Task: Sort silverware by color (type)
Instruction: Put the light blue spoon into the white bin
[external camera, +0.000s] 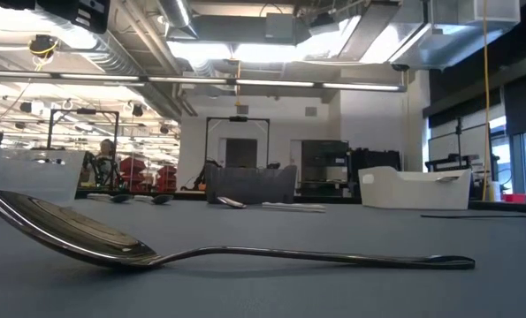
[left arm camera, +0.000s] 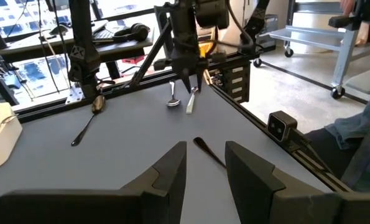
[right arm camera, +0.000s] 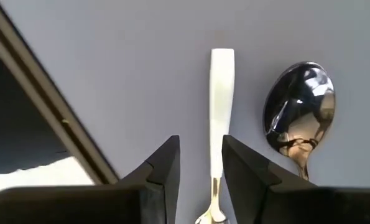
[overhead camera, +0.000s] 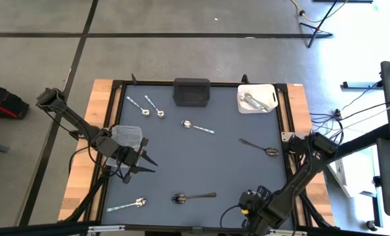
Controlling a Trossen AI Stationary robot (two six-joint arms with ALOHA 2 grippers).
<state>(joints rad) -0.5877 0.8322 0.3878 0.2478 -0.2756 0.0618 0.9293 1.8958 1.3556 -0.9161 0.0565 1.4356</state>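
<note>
White-handled spoon (right arm camera: pixel 222 93) lies between the right hand's (right arm camera: pixel 200 148) spread fingers, a shiny spoon (right arm camera: pixel 300 106) just beside it.

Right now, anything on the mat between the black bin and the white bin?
No. The high view shows bare mat between the black bin and the white bin; the closest spoon lies toward the table's middle, off that line.

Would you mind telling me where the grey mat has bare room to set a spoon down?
The mat's centre is bare, between the silver spoon behind, the dark spoon in front and the left gripper. The back edge is crowded: black bin, white bin.
</note>
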